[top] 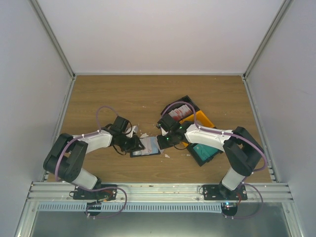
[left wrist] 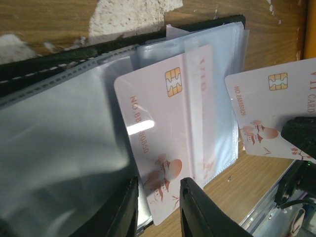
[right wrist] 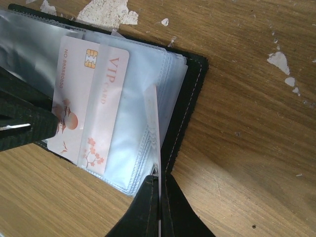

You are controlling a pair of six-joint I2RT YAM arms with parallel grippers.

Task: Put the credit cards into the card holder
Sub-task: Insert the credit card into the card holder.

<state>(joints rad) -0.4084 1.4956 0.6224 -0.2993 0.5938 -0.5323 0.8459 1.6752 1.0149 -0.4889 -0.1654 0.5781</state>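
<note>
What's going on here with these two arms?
A robot is loading an open card holder. The left gripper, jaws apart, sits at the end of one card partly in a clear pocket. The right gripper is pinching a second card, not yet in.

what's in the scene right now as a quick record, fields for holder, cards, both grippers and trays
card holder: open on the table, clear pockets facing up
first card: white and pink, lying on the pockets, partly under a clear strip
second card: same design, at the holder's edge, not yet in a pocket
left gripper: jaws apart over the first card's end; grip unclear
right gripper: shut on second card
trays: black and orange, to the right of the holder
teal card: lying in a black tray
</note>
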